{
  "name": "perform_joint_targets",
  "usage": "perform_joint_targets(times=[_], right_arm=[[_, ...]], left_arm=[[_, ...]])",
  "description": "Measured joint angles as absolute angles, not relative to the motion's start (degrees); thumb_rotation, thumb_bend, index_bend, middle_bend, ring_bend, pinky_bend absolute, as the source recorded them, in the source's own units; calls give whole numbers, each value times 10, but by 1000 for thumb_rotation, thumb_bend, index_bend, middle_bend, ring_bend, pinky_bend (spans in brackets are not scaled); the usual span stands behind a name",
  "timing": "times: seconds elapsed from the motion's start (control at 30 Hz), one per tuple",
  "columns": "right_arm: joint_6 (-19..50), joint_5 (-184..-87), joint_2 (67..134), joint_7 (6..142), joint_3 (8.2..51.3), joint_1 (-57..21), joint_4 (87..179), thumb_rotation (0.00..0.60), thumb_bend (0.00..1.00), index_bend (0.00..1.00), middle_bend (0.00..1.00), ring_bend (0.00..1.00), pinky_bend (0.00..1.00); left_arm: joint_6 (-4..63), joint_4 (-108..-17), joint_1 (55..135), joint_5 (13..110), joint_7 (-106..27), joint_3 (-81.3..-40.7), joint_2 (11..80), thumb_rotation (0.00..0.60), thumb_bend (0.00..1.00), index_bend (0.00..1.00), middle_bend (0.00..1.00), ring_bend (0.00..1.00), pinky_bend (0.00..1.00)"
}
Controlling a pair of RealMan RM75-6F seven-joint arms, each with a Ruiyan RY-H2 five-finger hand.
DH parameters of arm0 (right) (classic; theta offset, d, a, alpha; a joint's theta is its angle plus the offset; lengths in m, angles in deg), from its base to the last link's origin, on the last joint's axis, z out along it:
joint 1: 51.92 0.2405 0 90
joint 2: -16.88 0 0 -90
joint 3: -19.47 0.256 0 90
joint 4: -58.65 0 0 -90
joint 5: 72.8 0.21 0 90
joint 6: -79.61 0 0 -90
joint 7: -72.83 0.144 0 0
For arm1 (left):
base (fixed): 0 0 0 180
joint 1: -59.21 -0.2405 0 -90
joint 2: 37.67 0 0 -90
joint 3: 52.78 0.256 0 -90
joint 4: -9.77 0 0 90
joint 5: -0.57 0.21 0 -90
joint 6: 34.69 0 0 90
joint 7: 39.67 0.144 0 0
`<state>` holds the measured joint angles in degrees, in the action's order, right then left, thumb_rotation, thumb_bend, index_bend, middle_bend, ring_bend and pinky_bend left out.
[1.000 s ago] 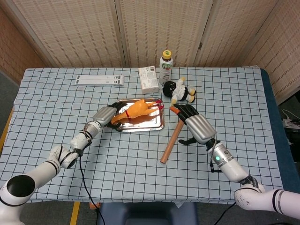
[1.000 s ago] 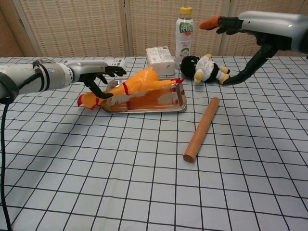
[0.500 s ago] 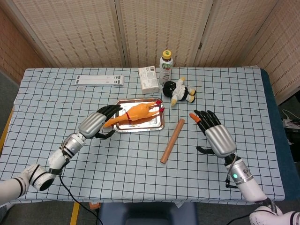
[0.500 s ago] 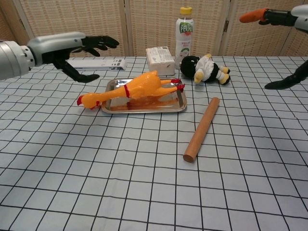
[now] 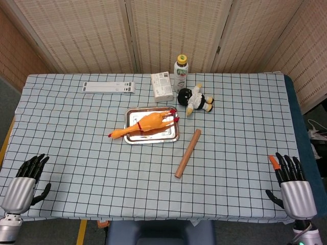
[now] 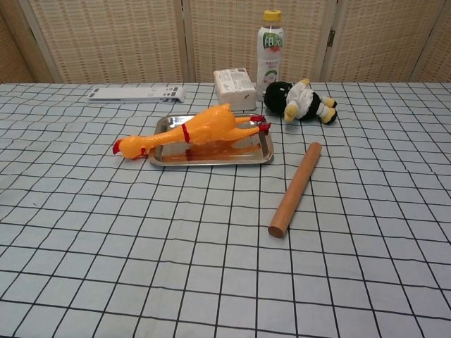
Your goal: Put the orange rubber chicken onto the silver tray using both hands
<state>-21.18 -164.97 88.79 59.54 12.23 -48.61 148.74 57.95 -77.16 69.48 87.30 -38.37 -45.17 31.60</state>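
Note:
The orange rubber chicken [image 5: 145, 124] [image 6: 201, 127] lies on the silver tray [image 5: 171, 136] [image 6: 262, 153], its head and neck sticking out past the tray's left rim. My left hand [image 5: 23, 186] is far off at the table's near left corner, fingers apart and holding nothing. At the near right corner my right hand [image 5: 293, 186] is likewise spread and empty, one fingertip orange. Neither hand shows in the chest view.
A wooden rolling pin [image 5: 187, 153] [image 6: 294, 189] lies right of the tray. Behind the tray are a white box [image 5: 162, 86] [image 6: 235, 86], a bottle [image 5: 181, 71] [image 6: 270, 51] and a black-and-white plush toy [image 5: 195, 100] [image 6: 301, 101]. A white remote-like bar [image 5: 109, 87] [image 6: 134, 93] lies at the back left.
Both hands have drawn back from the tray area to the table's near corners. The left hand let go of the chicken, which stays on the tray.

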Motion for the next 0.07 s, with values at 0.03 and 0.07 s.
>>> perform_joint_targets(times=[0.03,0.07], right_arm=[[-214,-1656,888,599,122,-489,1487,600,81,0,0,0,0],[-216,-1662,887,600,122,-491,1486,600,81,0,0,0,0]], left_arm=[[580,-772,694,876,-385,-450,313,600,409,0,0,0,104],[581,-772,692,882,-391,-449,309,600,409,0,0,0,105]])
